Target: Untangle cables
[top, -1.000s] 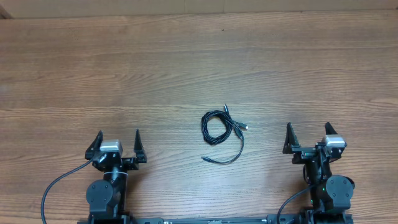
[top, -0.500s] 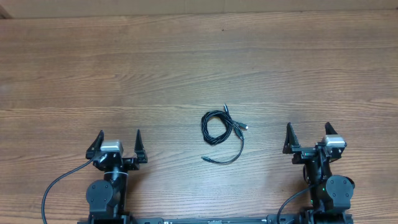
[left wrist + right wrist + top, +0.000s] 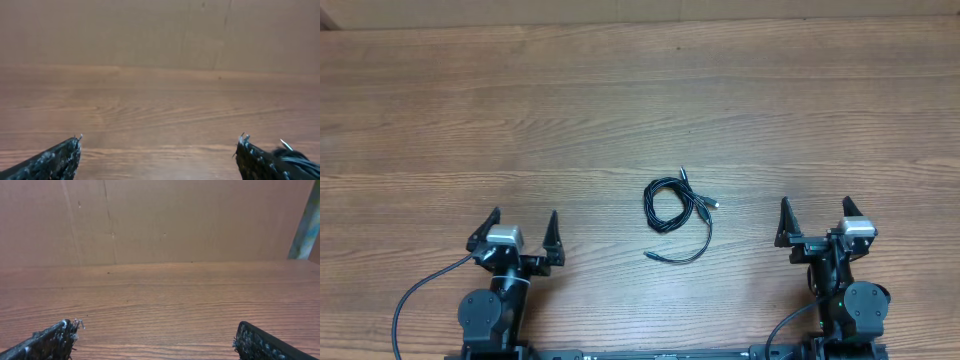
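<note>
My left gripper (image 3: 524, 214) and right gripper (image 3: 815, 204) both gape wide, holding nothing, at the table's (image 3: 620, 90) near edge. I judge untangling hasn't begun, and the next move is a reach for a loose plug end. The cables (image 3: 651, 205) lie coiled between my grippers, slightly farther out.

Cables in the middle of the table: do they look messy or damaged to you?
Messy, yes: the cables lie in a tangled coil on the table, with plug ends poking out and one strand trailing loose. No damage shows. The left gripper and right gripper stand open, well clear of them.
</note>
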Controlling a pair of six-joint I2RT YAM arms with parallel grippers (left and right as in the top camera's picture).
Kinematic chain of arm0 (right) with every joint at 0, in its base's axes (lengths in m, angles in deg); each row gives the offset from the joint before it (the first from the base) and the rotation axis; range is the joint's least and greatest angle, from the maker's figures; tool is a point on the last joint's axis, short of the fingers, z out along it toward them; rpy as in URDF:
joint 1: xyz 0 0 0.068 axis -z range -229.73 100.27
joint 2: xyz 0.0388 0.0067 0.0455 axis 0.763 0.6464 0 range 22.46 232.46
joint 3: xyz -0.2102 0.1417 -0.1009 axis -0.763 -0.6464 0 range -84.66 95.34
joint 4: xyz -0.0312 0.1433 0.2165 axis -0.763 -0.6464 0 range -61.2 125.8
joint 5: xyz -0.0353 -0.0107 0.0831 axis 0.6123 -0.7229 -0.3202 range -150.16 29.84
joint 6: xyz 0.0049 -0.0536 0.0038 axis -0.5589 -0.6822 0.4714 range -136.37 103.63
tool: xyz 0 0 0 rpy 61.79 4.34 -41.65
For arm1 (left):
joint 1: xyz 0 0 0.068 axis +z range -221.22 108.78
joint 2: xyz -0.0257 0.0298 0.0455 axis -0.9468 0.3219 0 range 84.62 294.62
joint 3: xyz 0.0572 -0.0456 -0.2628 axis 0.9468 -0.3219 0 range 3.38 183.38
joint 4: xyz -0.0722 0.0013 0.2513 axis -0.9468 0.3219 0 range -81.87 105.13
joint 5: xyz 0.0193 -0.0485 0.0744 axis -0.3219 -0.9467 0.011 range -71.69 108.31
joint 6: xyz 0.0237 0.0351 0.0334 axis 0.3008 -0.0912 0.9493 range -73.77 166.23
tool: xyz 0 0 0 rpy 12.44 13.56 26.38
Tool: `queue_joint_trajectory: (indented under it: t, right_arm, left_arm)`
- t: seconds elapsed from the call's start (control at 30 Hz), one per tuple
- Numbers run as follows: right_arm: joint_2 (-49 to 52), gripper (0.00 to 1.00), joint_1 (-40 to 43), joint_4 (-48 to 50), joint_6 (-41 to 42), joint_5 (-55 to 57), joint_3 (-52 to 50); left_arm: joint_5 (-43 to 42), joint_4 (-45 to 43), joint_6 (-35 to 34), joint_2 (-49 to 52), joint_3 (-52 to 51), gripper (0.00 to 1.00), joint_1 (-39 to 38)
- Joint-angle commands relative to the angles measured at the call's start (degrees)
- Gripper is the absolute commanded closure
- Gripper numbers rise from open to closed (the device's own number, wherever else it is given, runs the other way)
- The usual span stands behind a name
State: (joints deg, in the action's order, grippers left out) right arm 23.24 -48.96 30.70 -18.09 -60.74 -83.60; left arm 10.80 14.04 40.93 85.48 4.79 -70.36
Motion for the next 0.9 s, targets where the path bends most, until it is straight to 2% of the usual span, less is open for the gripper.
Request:
queue_joint_trajectory:
  t: [0.0,0.23,0.47,0.67,0.87]
  right_arm:
    - [-0.61,0.00,0.42,0.37,0.17,0.66,-0.61]
    - [-0.61,0.00,0.42,0.37,0.17,0.66,-0.61]
    - [-0.61,0.00,0.42,0.37,0.17,0.66,-0.61]
    - [-0.61,0.00,0.42,0.37,0.17,0.66,-0.61]
    - [-0.61,0.00,0.42,0.37,0.17,0.68,-0.61]
  left_arm:
    - [-3.08,3.30,-1.16,-0.61,3.58,0.00,0.46]
    - [-3.04,10.16,-0.90,-0.57,11.32,0.01,0.46]
    - [-4.26,10.88,-1.14,1.81,16.46,0.01,0.46]
    - [-9.53,14.10,-0.87,12.70,25.70,0.00,0.46]
    - [-16.59,22.53,0.63,30.32,41.75,0.00,0.44]
